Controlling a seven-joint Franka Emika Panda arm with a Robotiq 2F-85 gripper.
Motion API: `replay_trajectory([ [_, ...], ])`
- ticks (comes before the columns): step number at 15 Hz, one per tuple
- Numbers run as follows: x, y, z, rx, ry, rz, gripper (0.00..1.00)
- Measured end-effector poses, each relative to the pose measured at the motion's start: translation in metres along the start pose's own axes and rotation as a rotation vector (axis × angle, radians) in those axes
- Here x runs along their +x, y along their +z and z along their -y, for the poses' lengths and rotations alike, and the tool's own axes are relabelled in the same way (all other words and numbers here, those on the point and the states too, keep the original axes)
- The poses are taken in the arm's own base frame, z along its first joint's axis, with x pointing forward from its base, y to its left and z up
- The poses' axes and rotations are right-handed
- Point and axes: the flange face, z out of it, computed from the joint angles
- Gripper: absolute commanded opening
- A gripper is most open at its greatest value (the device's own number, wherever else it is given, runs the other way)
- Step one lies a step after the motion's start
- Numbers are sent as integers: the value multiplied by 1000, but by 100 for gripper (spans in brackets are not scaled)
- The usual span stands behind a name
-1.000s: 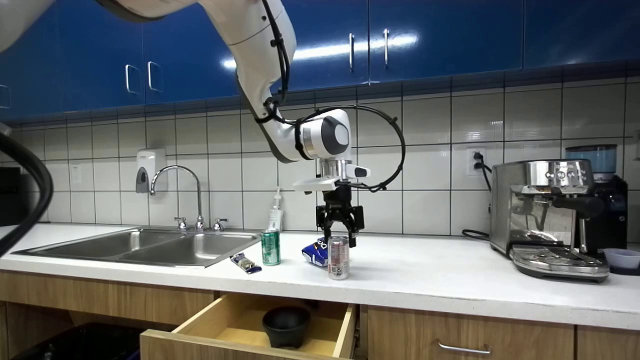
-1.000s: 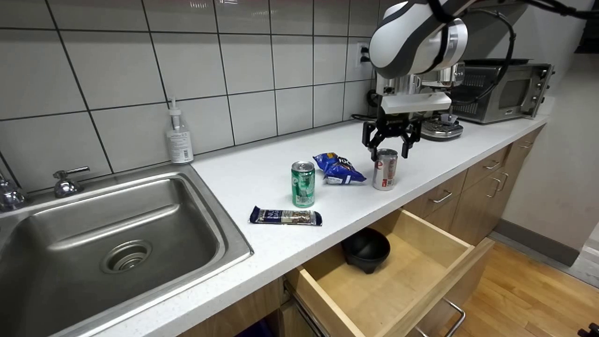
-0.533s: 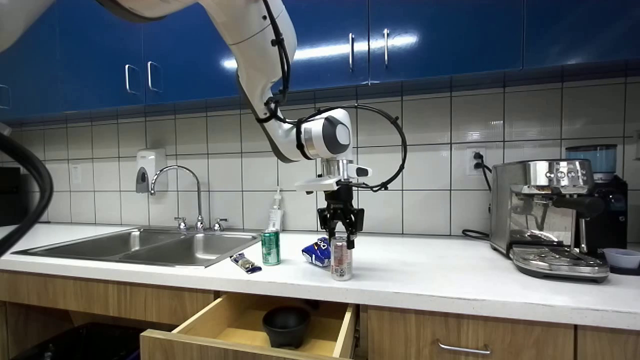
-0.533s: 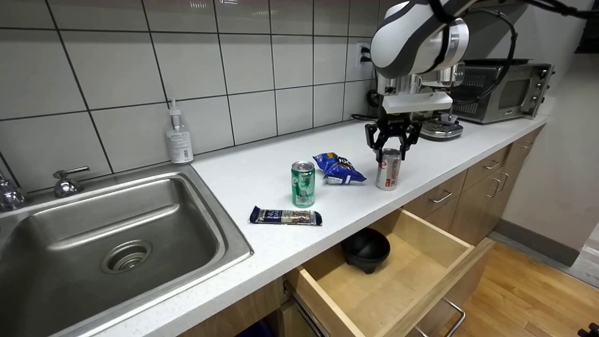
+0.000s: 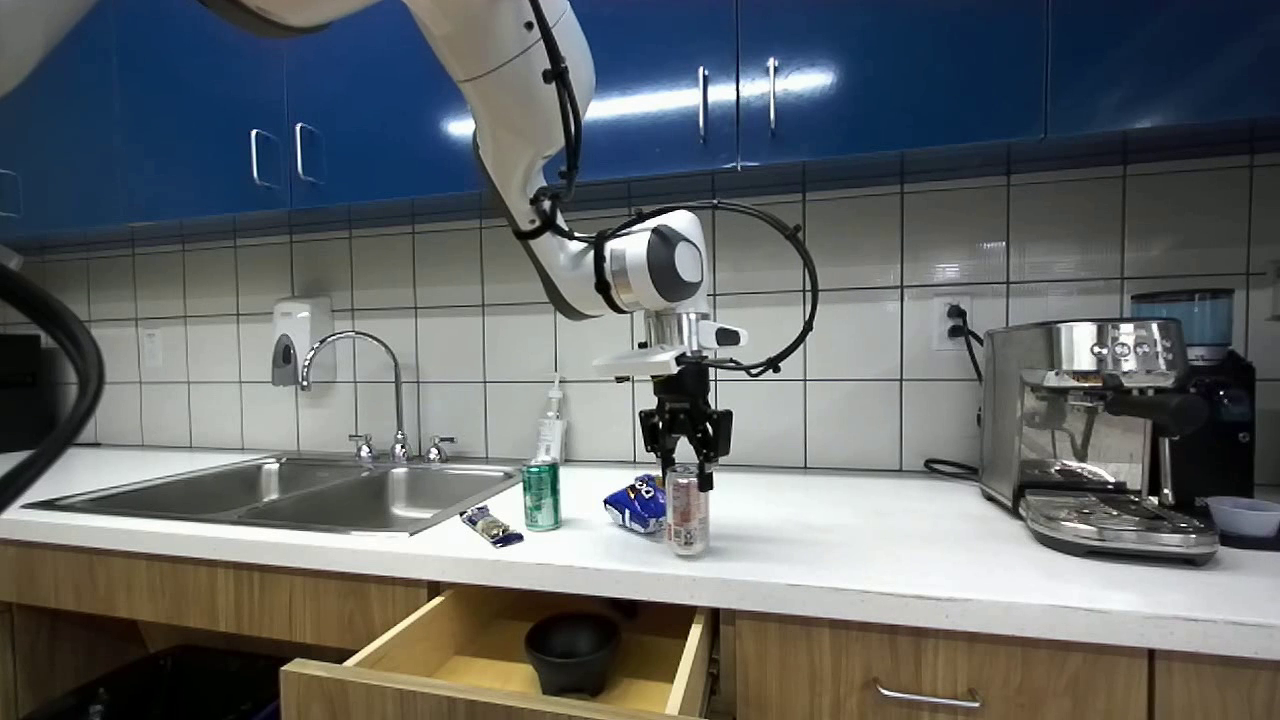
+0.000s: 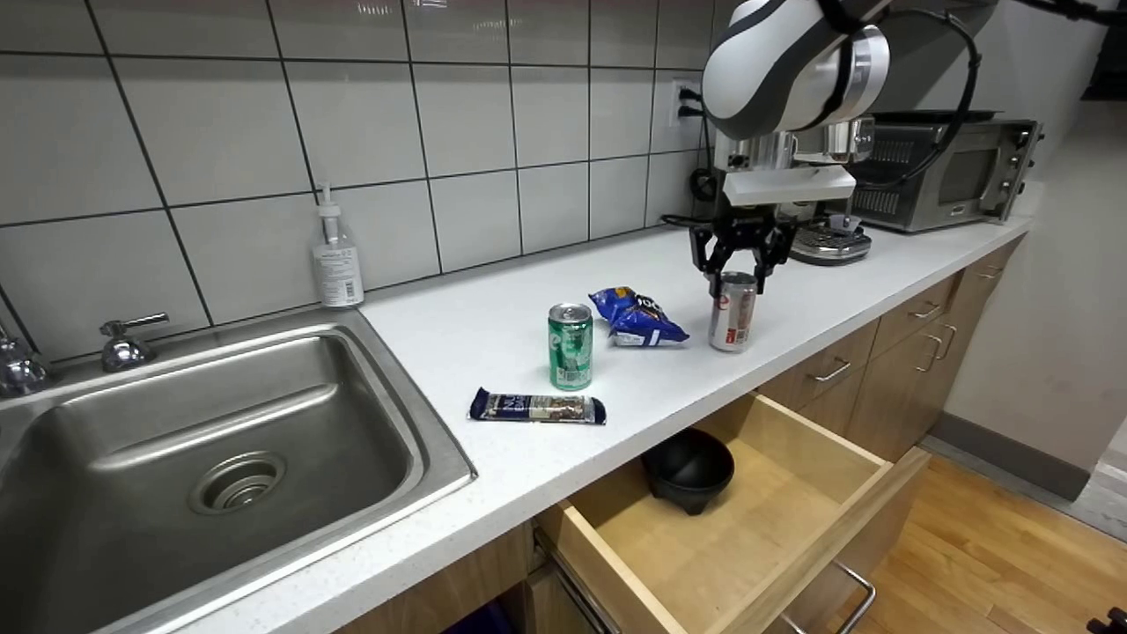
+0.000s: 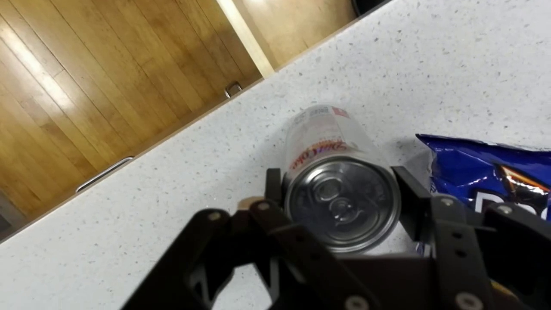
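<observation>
The silver can (image 6: 733, 314) points lid-up, long axis vertical.

Wht speckled countertop (image 6: 475, 343) in an ext. view, running lower L to upper R of frame, w/ steel sink (image 6: 445, 469) set in at L. On it mid-frame: green can (image 6: 571, 348) upright, wrapped bar (image 6: 537, 408) flat just below, blue snack bag (image 6: 636, 319) to R. Coffee machine (image 6: 830, 245) & microwave (image 6: 951, 172) upper R. Silver can (image 6: 734, 317), R of bag: can't tell if base touches top
</observation>
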Motion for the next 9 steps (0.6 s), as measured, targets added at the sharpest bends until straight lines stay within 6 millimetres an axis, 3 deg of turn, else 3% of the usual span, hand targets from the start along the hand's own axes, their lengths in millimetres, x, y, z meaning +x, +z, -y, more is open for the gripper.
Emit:
replay_trajectory([
  [9, -21, -20, -4, 14, -29, -11, 38],
])
